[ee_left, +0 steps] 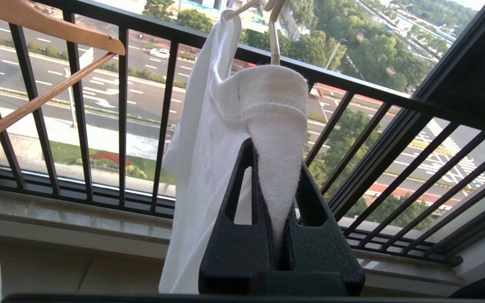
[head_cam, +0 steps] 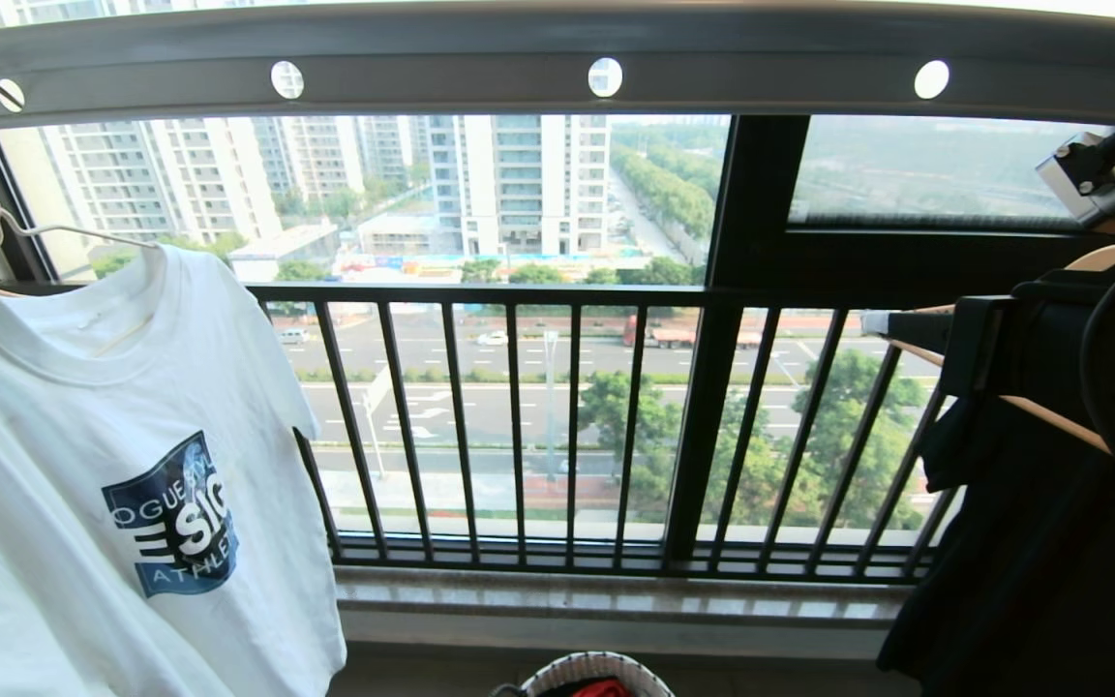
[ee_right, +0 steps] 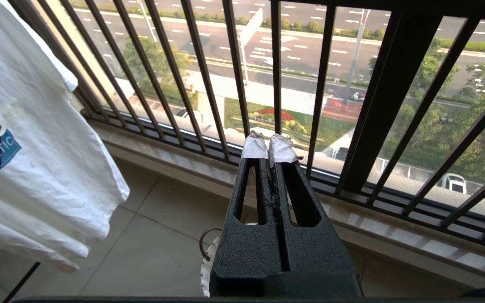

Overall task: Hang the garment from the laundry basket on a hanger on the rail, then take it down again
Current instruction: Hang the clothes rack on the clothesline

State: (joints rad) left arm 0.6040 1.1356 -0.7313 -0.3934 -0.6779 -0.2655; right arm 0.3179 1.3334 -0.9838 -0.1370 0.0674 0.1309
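Garment (ee_left: 242, 109) within left end effector (ee_left: 274, 168)

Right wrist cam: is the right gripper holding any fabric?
No. The right gripper has its fingers shut on nothing.

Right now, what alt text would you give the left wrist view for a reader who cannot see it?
The left gripper has its jaws shut on a fold of the white T-shirt, which hangs from a thin cream hanger. Behind it stand a black barred window railing and a street far below; a wooden hanger shows at one corner.
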